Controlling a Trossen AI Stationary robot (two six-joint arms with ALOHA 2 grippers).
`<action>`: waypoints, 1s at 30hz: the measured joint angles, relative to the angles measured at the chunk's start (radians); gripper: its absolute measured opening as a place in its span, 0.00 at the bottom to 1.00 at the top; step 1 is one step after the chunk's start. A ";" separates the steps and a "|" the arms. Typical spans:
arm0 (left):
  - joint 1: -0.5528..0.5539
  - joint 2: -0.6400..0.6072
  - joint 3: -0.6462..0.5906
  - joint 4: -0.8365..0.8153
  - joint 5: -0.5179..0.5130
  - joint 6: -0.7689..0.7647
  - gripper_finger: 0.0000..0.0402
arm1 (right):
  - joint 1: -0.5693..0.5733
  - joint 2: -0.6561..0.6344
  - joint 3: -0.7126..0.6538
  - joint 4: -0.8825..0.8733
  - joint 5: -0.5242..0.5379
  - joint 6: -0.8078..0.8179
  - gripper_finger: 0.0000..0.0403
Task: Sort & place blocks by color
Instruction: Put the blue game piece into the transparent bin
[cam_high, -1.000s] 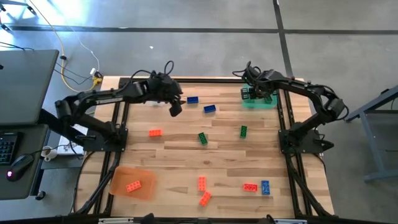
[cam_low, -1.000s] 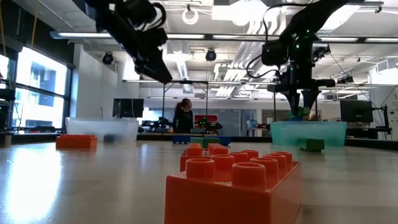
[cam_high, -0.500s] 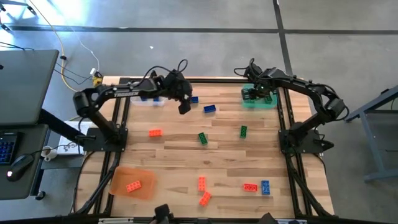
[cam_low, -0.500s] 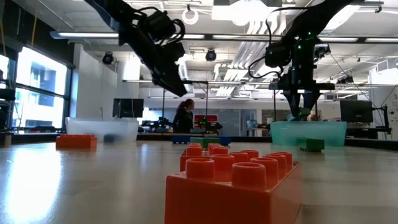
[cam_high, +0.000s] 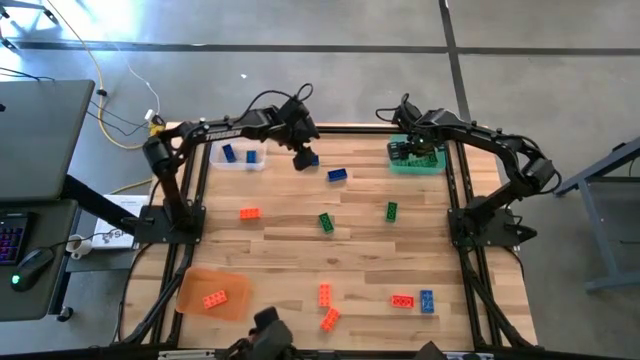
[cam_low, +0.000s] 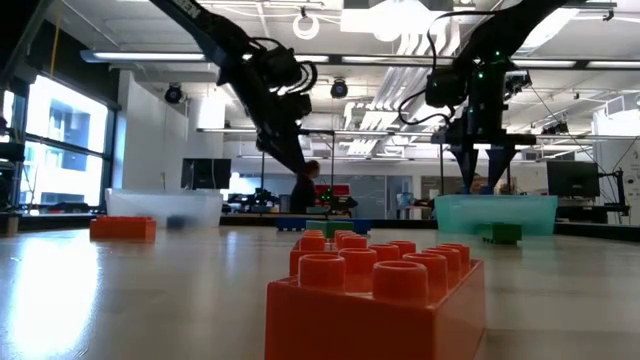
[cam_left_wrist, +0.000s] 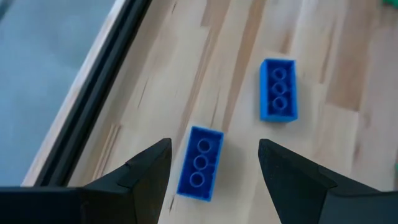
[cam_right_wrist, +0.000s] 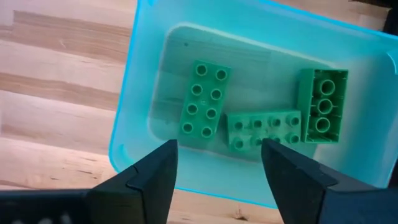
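My left gripper (cam_high: 304, 157) hangs open above a blue block (cam_left_wrist: 199, 163) lying flat on the table near its far edge; the block shows between the fingers, untouched. A second blue block (cam_left_wrist: 278, 89) lies just beyond toward the right. My right gripper (cam_right_wrist: 217, 168) stands open over the green tray (cam_high: 415, 160), empty. Three green blocks (cam_right_wrist: 204, 99) lie in that tray, one on its side (cam_right_wrist: 323, 107). Other green (cam_high: 326, 222), orange (cam_high: 249, 213) and blue (cam_high: 427, 301) blocks lie scattered on the table.
A clear tray (cam_high: 238, 157) with blue blocks stands at the far left. An orange tray (cam_high: 212, 295) with one orange block sits at the near left. Black frame rails run along the table's left and right sides. An orange block (cam_low: 375, 305) lies close before the low camera.
My left gripper has swung from over the clear tray toward the table's right, sinking toward the blue block, still open. My right gripper has opened over the green tray and let go of a green block, which now lies in the tray.
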 joint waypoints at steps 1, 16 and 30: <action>0.003 0.014 0.012 -0.014 0.000 -0.001 0.57 | 0.000 0.000 0.000 0.004 -0.006 0.000 0.55; 0.012 0.117 0.057 -0.081 0.009 0.105 0.57 | 0.000 0.000 0.000 0.042 -0.039 0.000 0.55; 0.024 0.174 0.058 -0.093 -0.005 0.254 0.57 | 0.001 0.000 0.000 0.096 -0.081 0.000 0.55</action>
